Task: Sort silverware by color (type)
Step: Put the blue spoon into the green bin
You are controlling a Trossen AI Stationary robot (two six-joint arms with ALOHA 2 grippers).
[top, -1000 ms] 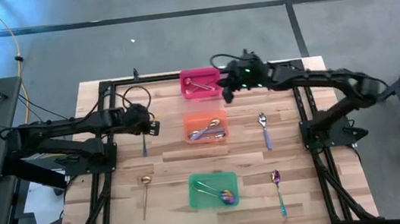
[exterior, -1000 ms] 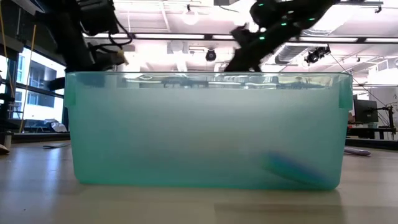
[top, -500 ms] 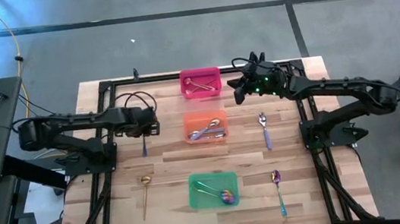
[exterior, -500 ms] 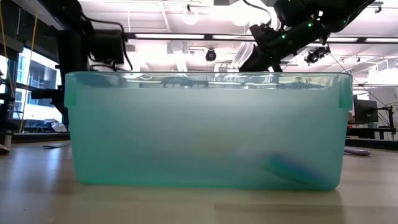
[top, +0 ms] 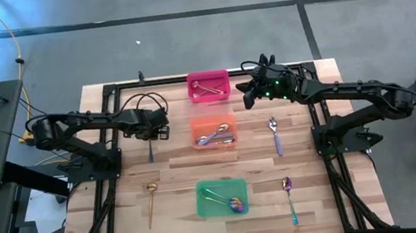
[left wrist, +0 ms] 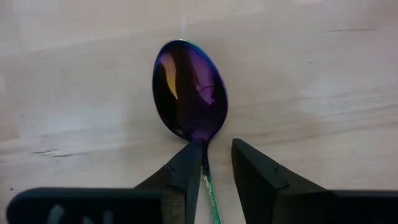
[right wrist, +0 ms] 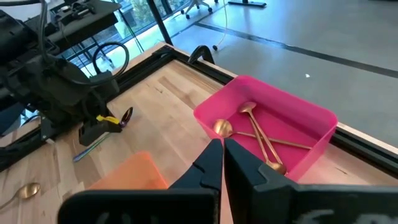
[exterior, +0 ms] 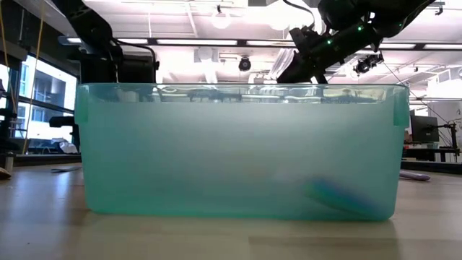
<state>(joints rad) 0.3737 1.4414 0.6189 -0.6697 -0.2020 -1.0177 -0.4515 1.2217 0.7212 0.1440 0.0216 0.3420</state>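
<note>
**A:** Looking down from above, what lies on the wooden table (top: 175,168)?

**B:** Three plastic bins run in a line down the middle: a pink bin (top: 208,85) at the far end, an orange bin (top: 213,131) in the centre, and a green bin (top: 221,197) nearest the front. The pink bin holds gold spoons (right wrist: 252,134). The orange bin holds silver pieces (top: 214,137). The green bin holds an iridescent purple-teal piece (top: 233,202).

**A:** Which pieces sit loose on the table?

**B:** A gold spoon (top: 152,199) lies near the front on the left side. A silver spoon (top: 274,134) lies right of the orange bin. An iridescent spoon (top: 289,196) lies right of the green bin. A second iridescent purple spoon (left wrist: 190,88) lies flat, left of the orange bin.

**A:** Where is the left claw (left wrist: 216,163)?

**B:** It is low over that purple spoon on the left. Its two fingers stand slightly apart, one on each side of the thin handle just below the bowl. One finger (left wrist: 186,169) sits right against the handle; the other stands off, so the spoon is not clamped.

**A:** And the right claw (right wrist: 222,163)?

**B:** It hangs just right of the pink bin, fingers pressed together and holding nothing.
</note>
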